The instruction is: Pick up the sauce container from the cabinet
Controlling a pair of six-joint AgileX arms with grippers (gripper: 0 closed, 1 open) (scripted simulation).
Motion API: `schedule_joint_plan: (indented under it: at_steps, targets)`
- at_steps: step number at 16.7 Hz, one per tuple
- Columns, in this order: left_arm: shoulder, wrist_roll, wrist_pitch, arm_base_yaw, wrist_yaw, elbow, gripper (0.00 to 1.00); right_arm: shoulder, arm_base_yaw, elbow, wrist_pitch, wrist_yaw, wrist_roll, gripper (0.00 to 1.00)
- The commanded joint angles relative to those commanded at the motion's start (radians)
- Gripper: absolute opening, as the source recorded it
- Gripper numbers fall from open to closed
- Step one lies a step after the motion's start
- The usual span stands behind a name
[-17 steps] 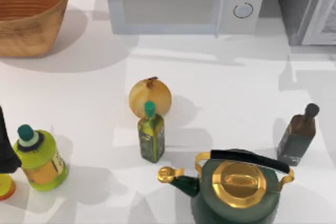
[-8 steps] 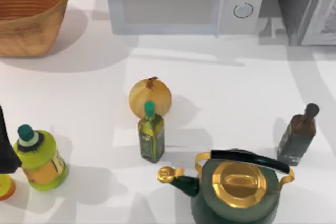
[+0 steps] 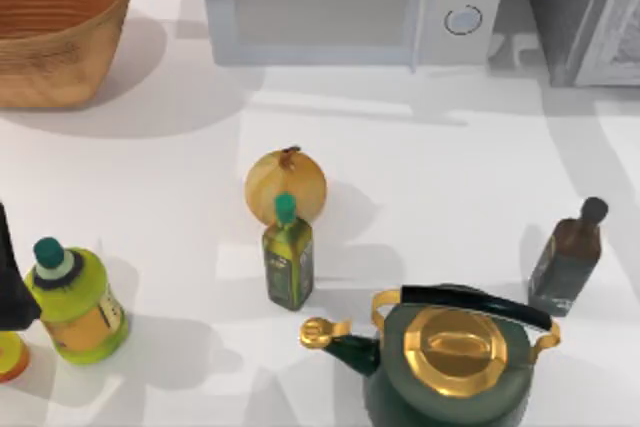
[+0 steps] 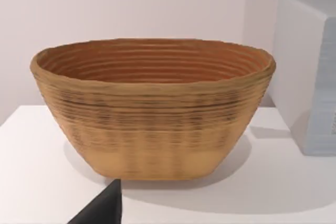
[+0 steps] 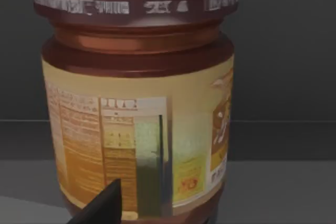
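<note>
The sauce container (image 5: 139,103) is a stout jar with a dark maroon lid and a tan-orange labelled body. It stands upright on the floor of the dark grey cabinet (image 5: 286,51), very close in front of my right wrist camera. A black part of my right gripper (image 5: 102,205) pokes in low in front of the jar. From above, the cabinet (image 3: 565,17) stands at the back right with its pale streaked door panel (image 3: 615,32). My left arm (image 3: 8,282) is parked at the table's left edge, facing the woven basket (image 4: 152,108).
On the table stand a white microwave (image 3: 350,2), the basket (image 3: 55,22), an onion (image 3: 286,185), a small olive-green bottle (image 3: 288,257), a yellow-green bottle (image 3: 75,302), a slim dark bottle (image 3: 568,257) and a green and gold kettle (image 3: 450,357).
The arm's shadow at the back right of the table has slid toward the cabinet. Nothing standing on the table has moved.
</note>
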Motion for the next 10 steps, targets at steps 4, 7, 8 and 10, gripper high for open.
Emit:
schedule_joint_plan:
  at_steps: [4,7,8,10]
  targets:
    - [0.0,0.0,0.0,0.0,0.0,0.0,1.0,0.076,0.086,0.046,0.029,0.095,-0.001,1.0]
    - [0.0,0.0,0.0,0.0,0.0,0.0,1.0,0.125,0.141,0.074,0.053,0.15,-0.002,1.0]
    - [0.0,0.0,0.0,0.0,0.0,0.0,1.0,0.125,0.141,0.075,0.053,0.151,-0.002,1.0]
    - [0.0,0.0,0.0,0.0,0.0,0.0,1.0,0.122,0.137,0.069,0.052,0.148,-0.002,1.0]
